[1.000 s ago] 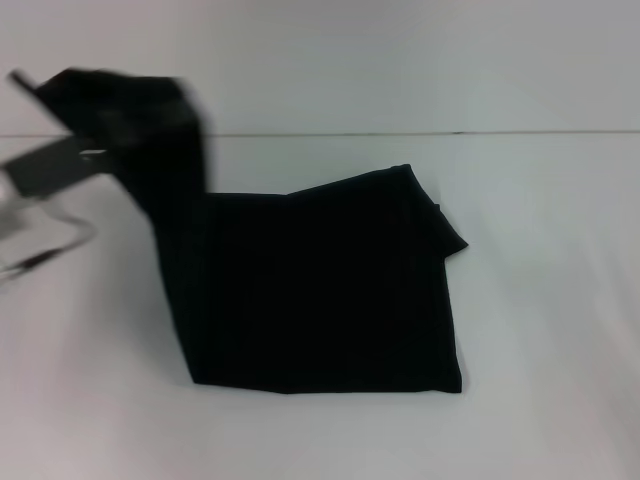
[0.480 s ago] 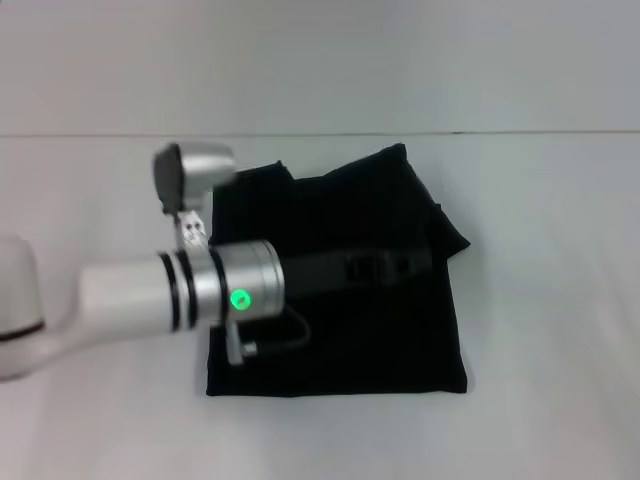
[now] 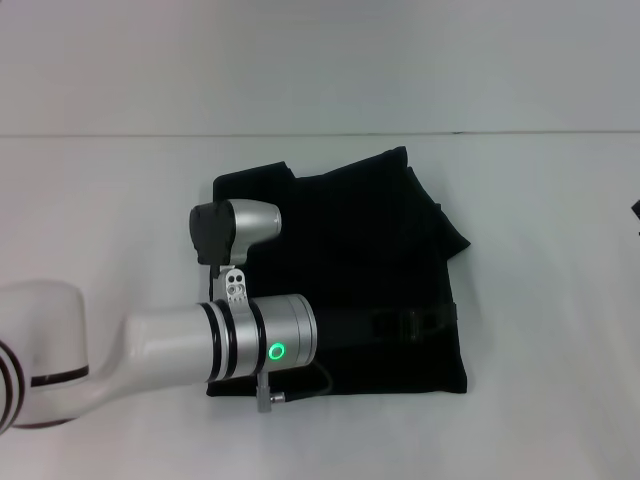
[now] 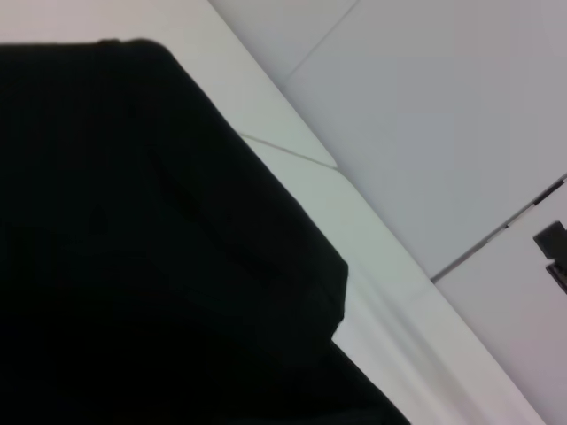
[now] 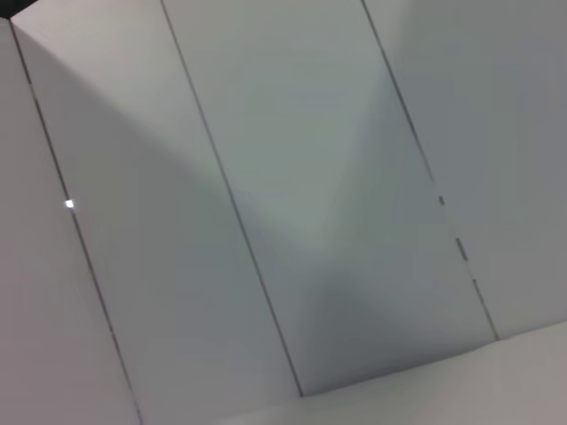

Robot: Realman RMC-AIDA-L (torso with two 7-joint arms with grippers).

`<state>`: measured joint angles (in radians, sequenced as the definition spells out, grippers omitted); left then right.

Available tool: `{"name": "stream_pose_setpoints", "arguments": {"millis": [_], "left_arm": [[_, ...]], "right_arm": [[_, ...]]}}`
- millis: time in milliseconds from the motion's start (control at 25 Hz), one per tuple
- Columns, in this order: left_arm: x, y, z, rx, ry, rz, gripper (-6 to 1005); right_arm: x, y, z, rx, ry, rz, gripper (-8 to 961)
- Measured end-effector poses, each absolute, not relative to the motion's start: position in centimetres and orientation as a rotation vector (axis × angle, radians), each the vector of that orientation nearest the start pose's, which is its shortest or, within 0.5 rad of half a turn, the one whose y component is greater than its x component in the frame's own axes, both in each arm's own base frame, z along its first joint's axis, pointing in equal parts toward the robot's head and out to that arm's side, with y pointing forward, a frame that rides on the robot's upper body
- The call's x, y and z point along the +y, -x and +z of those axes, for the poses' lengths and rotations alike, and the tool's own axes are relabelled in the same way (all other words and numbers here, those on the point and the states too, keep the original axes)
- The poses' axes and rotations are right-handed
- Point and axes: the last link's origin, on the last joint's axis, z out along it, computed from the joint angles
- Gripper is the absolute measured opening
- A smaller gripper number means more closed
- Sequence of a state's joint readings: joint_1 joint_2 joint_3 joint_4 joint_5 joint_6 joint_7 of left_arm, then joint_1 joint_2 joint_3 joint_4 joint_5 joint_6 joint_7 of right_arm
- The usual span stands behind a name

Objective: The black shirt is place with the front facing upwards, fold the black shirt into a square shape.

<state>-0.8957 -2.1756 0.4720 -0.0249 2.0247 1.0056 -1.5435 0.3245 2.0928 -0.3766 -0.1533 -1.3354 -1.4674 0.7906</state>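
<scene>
The black shirt [image 3: 360, 220] lies folded into a rough rectangle in the middle of the white table [image 3: 540, 400]; its print and neck label are hidden. A small flap sticks out at its far right edge. My left arm reaches across the shirt from the left. Its black gripper [image 3: 438, 321] sits low over the shirt's right edge, near the front corner, dark against the dark cloth. The left wrist view shows the shirt [image 4: 133, 266] close up. Only a dark tip of my right gripper [image 3: 636, 210] shows at the right border of the head view.
The left arm's silver wrist [image 3: 265, 345] with a green light and its camera housing [image 3: 232, 228] cover the shirt's left part. The table's far edge meets a pale wall [image 3: 320, 60]. The right wrist view shows only wall panels [image 5: 283, 212].
My left arm lifted the shirt's left part high, swung it over to the right and laid it on the shirt. The gripper has since moved toward the front right corner.
</scene>
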Motion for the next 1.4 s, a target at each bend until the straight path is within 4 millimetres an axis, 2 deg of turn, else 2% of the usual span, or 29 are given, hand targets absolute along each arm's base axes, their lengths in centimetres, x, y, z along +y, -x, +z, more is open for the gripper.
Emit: {"name": "stream_pose_setpoints", "arguments": {"millis": [200, 440, 640, 760, 920, 1160, 1320, 1400], "left_arm": [[33.6, 18.0, -15.4, -1.419, 2.597, -0.832, 245], [31.7, 15.9, -14.6, -1.126, 2.78, -1.043, 483], [31.5, 16.6, -12.5, -1.001, 2.787, -1.157, 655], [31.3, 17.9, -11.5, -1.008, 2.748, -1.18, 753], [31.3, 20.2, -9.3, -1.001, 2.61, -1.253, 880], [31.1, 24.8, -4.7, -0.973, 2.35, -1.287, 877], [30.4, 28.0, -1.9, -0.949, 2.147, -1.278, 875], [29.8, 29.3, -1.0, -0.932, 2.084, -1.254, 875]], "right_arm": [[28.2, -34.1, 1.1, 0.74, 1.714, 1.085, 870], [28.8, -33.6, 0.6, 0.744, 1.744, 1.085, 870], [29.7, -32.2, 0.8, 0.679, 1.845, 1.107, 870], [30.4, -31.1, 1.3, 0.643, 1.929, 1.136, 870], [32.0, -27.9, 2.0, 0.561, 2.176, 1.145, 870], [35.1, -21.3, 4.3, 0.492, 2.554, 0.899, 870], [36.8, -17.3, 5.8, 0.458, 2.603, 0.716, 867], [37.7, -16.0, 5.8, 0.473, 2.612, 0.635, 866]]}}
